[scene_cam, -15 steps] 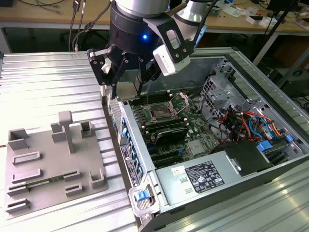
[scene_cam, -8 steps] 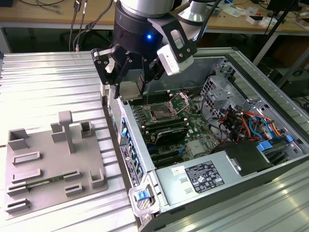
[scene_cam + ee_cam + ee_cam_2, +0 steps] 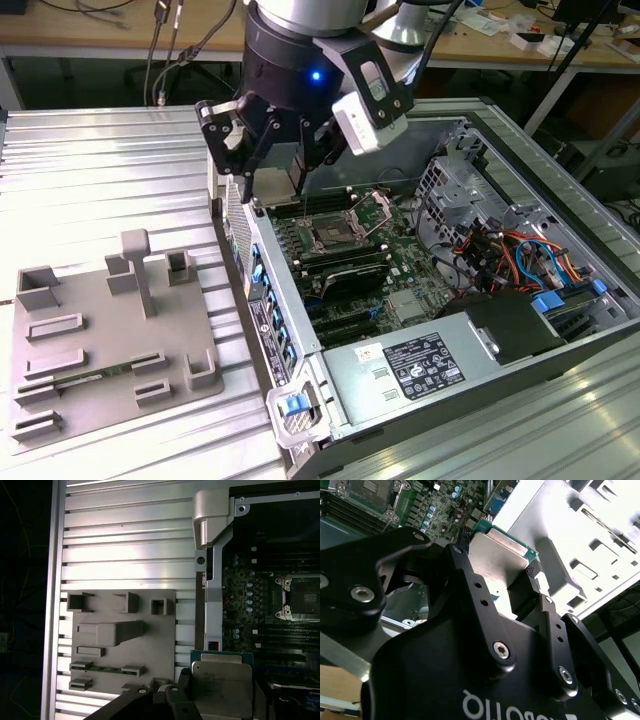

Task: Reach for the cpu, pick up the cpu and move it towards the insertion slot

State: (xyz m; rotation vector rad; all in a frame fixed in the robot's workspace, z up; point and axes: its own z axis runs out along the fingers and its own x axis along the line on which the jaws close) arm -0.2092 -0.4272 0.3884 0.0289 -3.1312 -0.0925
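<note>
My gripper (image 3: 278, 178) is shut on the cpu (image 3: 222, 685), a flat square chip with a silvery top and a green rim. In the second wrist view the cpu (image 3: 502, 562) sits clamped between the black fingers (image 3: 465, 585). The exterior view shows the gripper hanging over the left wall of the open computer case (image 3: 262, 290), above the motherboard's edge. The insertion slot (image 3: 335, 235) lies open on the green board, a short way to the exterior view's right of and below the gripper. In the first wrist view, the insertion slot (image 3: 305, 597) sits up and to the right of the cpu.
A grey plastic tray (image 3: 100, 340) with recesses and upright blocks lies on the ribbed metal table at the exterior view's left; a thin green memory stick (image 3: 105, 669) rests in it. The case holds memory slots (image 3: 345, 275), cables (image 3: 500, 255) and a power supply (image 3: 420, 365).
</note>
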